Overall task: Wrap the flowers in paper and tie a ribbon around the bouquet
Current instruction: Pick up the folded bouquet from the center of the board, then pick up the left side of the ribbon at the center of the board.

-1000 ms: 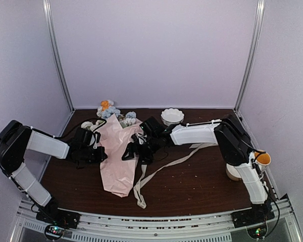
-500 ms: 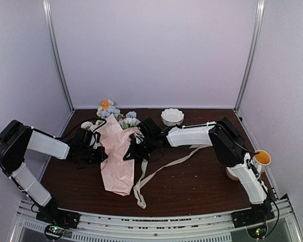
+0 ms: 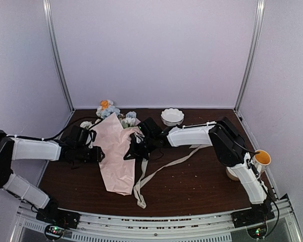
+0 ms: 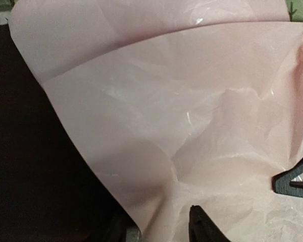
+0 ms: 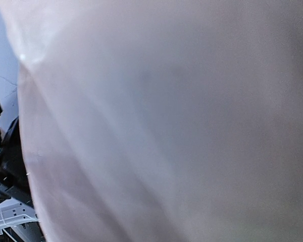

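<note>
At the paper's [image 3: 116,166] right edge the right gripper [image 3: 135,150] now pinches shut, seemingly on it; the left gripper [image 3: 97,154] opens, handing over.

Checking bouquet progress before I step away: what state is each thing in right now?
paper: crumpled, loosely draped, not cinched.
flowers: lying down, blooms poking out past the paper's far end.
ribbon: lying loose, untied.
left gripper: jaws apart, paper fold between them.
right gripper: jaws shut, seemingly on the paper's right edge.
scalloped white bowl: upright.
</note>
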